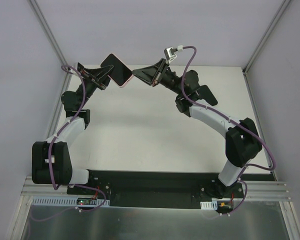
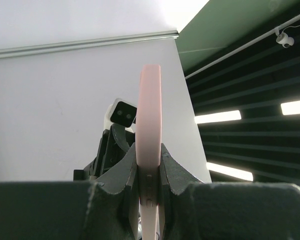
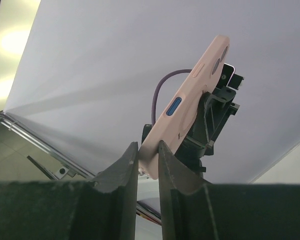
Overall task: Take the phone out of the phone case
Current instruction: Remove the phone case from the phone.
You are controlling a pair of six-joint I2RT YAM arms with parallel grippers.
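The black phone (image 1: 116,70) sits inside the salmon-pink phone case (image 1: 124,62), held in the air above the far part of the table. My left gripper (image 1: 106,73) is shut on its left end. In the left wrist view the case (image 2: 149,110) stands edge-on, clamped between my left gripper's (image 2: 149,167) fingers. My right gripper (image 1: 136,75) meets the right corner. In the right wrist view the corner of the case (image 3: 190,100) lies in the narrow gap of my right gripper (image 3: 148,150), the fingers closed against it. The phone's face is hidden in both wrist views.
The white table (image 1: 150,130) lies below both arms, with grey walls (image 1: 155,30) behind and at the sides. A black base plate (image 1: 150,182) and a metal rail run along the near edge. Purple cables trail along both arms.
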